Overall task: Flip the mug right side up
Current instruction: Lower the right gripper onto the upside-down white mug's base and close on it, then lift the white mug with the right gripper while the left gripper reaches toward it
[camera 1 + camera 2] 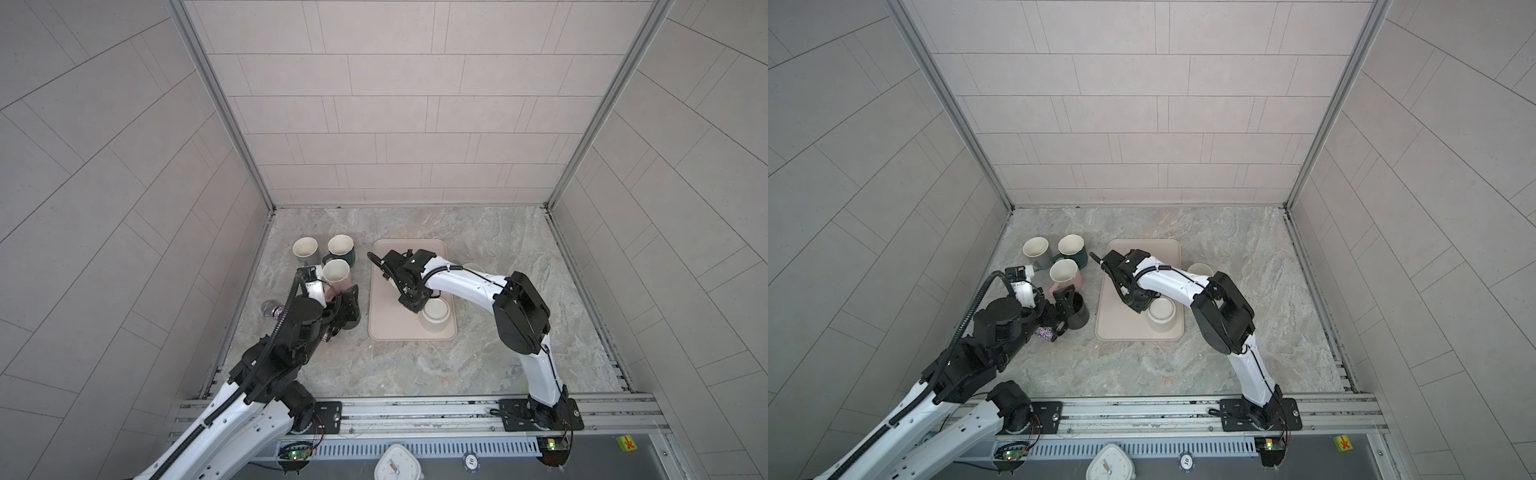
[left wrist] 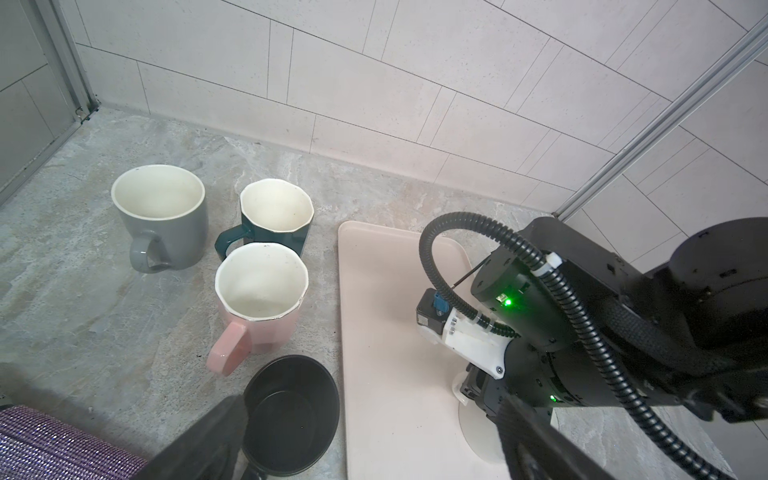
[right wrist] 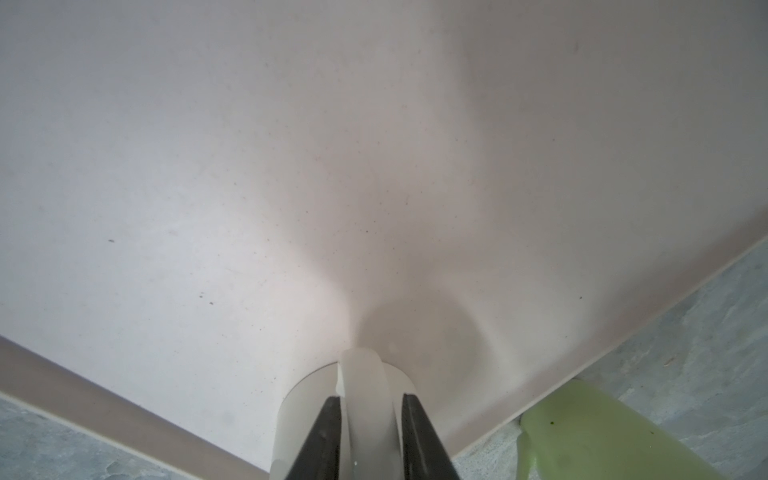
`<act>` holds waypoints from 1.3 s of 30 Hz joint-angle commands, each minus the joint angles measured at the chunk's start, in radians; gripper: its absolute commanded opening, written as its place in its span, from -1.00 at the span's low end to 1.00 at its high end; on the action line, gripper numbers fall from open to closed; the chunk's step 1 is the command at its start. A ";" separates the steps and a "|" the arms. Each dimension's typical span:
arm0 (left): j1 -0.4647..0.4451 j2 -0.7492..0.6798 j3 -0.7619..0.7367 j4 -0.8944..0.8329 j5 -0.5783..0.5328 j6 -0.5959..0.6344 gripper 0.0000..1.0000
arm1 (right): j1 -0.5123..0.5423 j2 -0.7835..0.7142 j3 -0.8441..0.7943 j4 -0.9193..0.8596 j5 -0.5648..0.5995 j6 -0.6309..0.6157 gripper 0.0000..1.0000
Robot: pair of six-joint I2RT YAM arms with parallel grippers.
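Note:
A white mug [image 1: 436,316] [image 1: 1162,316] stands upside down, base up, near the front right of the beige tray [image 1: 390,326] [image 1: 1121,326]. My right gripper [image 1: 415,305] [image 1: 1139,305] reaches down at its left side. In the right wrist view the two dark fingers flank the mug's handle [image 3: 365,395] and press its sides, so the right gripper [image 3: 371,419] is shut on it. The left wrist view shows part of the mug [image 2: 478,424] behind the right arm. My left gripper [image 1: 1068,311] [image 2: 365,449] hangs open by a black mug [image 1: 1080,318] [image 2: 291,415].
Upright grey [image 1: 305,249], dark green [image 1: 340,249] and pink [image 1: 336,274] mugs cluster left of the tray. A pale mug [image 1: 1200,271] stands off the tray's right edge, behind the right arm. A purple glittery object [image 1: 1044,332] lies under the left arm.

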 commanded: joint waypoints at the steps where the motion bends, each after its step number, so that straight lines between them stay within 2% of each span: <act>1: 0.006 -0.010 -0.014 -0.002 -0.013 0.004 1.00 | 0.006 -0.001 0.016 -0.034 0.014 -0.003 -0.49; 7: 0.005 -0.010 -0.017 0.001 -0.014 0.004 1.00 | 0.003 -0.015 0.018 -0.048 0.019 -0.007 -0.53; 10: 0.005 -0.012 -0.020 0.001 -0.014 0.002 1.00 | 0.002 -0.013 0.017 -0.051 0.012 -0.005 -0.71; 16: 0.005 -0.010 -0.024 0.004 -0.018 -0.001 1.00 | 0.002 -0.019 0.025 -0.052 0.020 -0.003 -0.77; 20: 0.005 0.003 -0.015 -0.002 -0.015 -0.004 1.00 | 0.000 -0.026 0.033 -0.052 0.017 -0.002 -1.00; 31: 0.007 0.059 -0.015 0.038 0.036 0.045 1.00 | -0.045 -0.147 -0.027 0.005 -0.093 0.015 -1.00; 36: 0.009 0.091 -0.029 0.133 0.085 0.067 1.00 | -0.064 -0.218 -0.069 0.061 -0.126 0.034 -1.00; 39: 0.013 0.105 -0.062 0.223 0.130 0.084 1.00 | -0.086 -0.277 -0.112 0.116 -0.185 0.041 -1.00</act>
